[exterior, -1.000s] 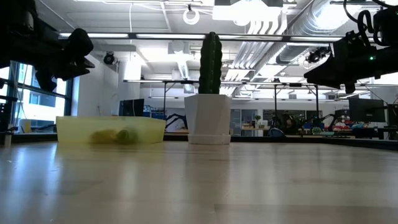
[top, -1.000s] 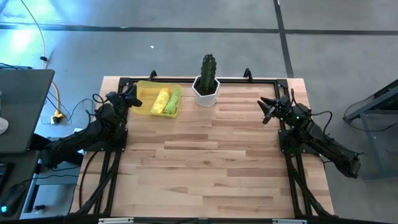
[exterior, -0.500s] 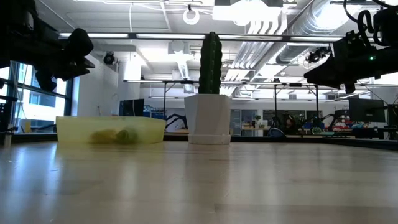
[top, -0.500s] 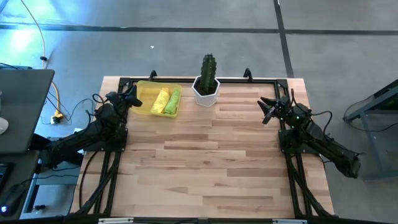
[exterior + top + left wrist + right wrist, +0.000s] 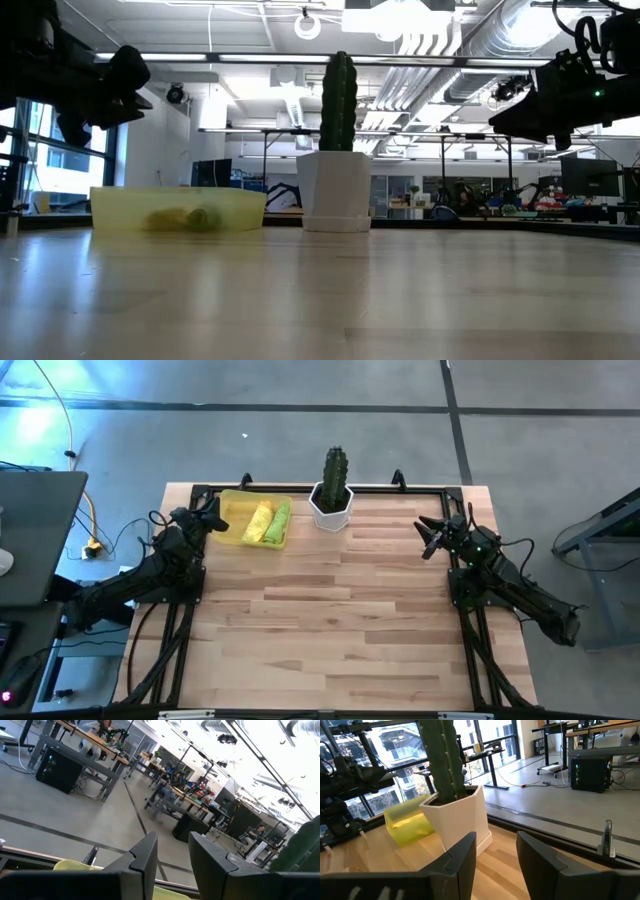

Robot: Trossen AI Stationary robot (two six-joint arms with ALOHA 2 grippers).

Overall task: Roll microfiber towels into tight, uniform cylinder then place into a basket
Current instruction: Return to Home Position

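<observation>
1. High view, containers: The basket [image 5: 233, 510] stands at the far left of the table [image 5: 330, 620], just beside a white pot [image 5: 331, 510] that holds a cactus [image 5: 335, 465]. Two rolled towels lie inside the basket, side by side and touching. The yellow towel [image 5: 261, 521] is on the left and the green towel [image 5: 280, 523] is on the right, nearer the pot. Each roll runs lengthwise from the far rim toward the near rim.
2. High view, arms: The left gripper [image 5: 215, 520] sits over the basket's left rim. The right gripper [image 5: 425, 538] is near the table's right edge, well apart from the pot and the basket. Neither carries anything.
3. Low view: Both rolls show as soft shapes through the basket's translucent wall, resting on its floor below the rim. The pot stands upright just to the right of the basket, and the cactus rises straight out of it. The two grippers hang in the upper corners, raised clear of the table top.
4. Left wrist view: The fingers [image 5: 145, 862] are parted by a narrow gap with nothing between them. A strip of the basket's yellow rim shows below them, and the cactus edge shows at one side.
5. Right wrist view: The fingers [image 5: 462, 865] are likewise parted and empty. The gripper faces the pot and cactus, with the basket behind the pot. What the basket holds cannot be made out from here.
</observation>
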